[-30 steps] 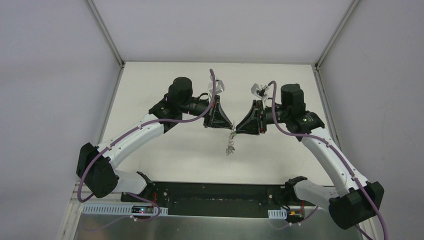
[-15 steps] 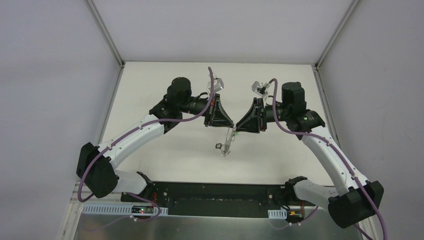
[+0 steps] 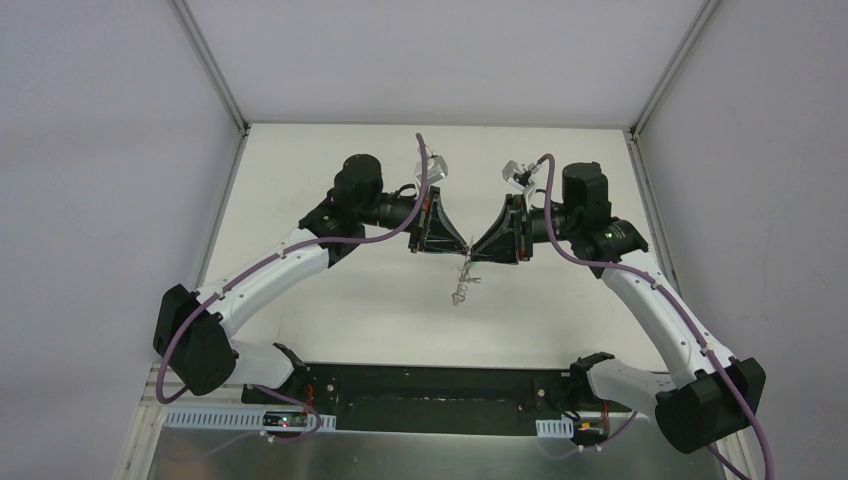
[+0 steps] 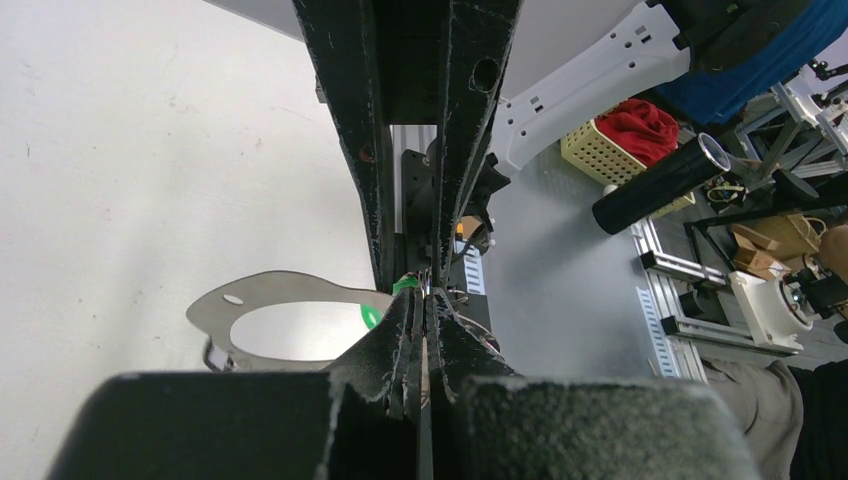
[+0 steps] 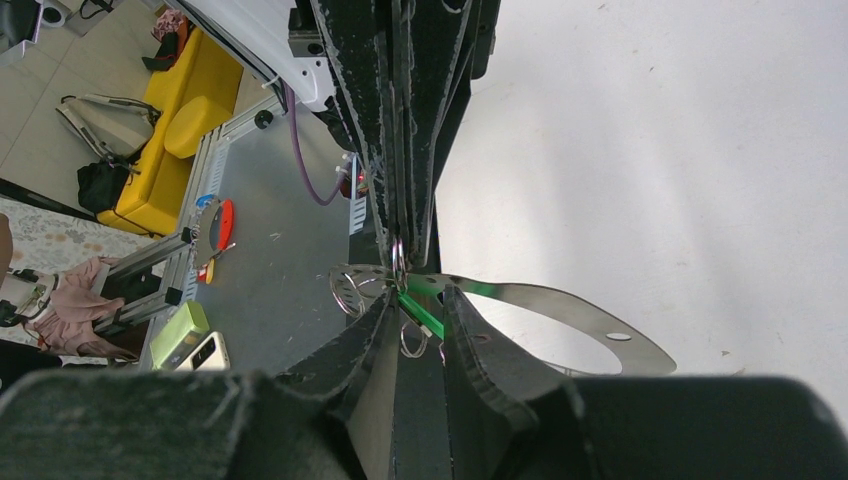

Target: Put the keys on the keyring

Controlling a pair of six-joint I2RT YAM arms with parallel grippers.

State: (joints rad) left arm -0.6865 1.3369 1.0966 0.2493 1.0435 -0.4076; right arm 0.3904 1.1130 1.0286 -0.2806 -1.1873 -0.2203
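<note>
Above the middle of the white table [image 3: 330, 300] my two grippers meet tip to tip. The left gripper [image 3: 462, 255] [image 4: 425, 300] is shut on the keyring's thin wire at its tips. From there the keyring [image 3: 459, 290] dangles, and its flat silver loop [image 4: 270, 290] [image 5: 560, 312] curves out to the side. The right gripper [image 3: 473, 258] [image 5: 418, 300] holds the key [image 5: 420, 312] by its green part, which slants across between its narrowly parted fingers. Small silver rings [image 5: 355, 290] bunch at the key's tip. A bit of green key [image 4: 372, 315] shows past the left fingers.
Both arm bases sit on a black plate [image 3: 440, 400] at the near table edge. Grey walls [image 3: 100, 150] enclose the table on three sides. Past the near edge a grey platform [image 5: 270, 260] carries clutter.
The hanging part of the keyring swung out to the left half a second ago and now hangs back under the fingertips. Both grippers stay tip to tip.
</note>
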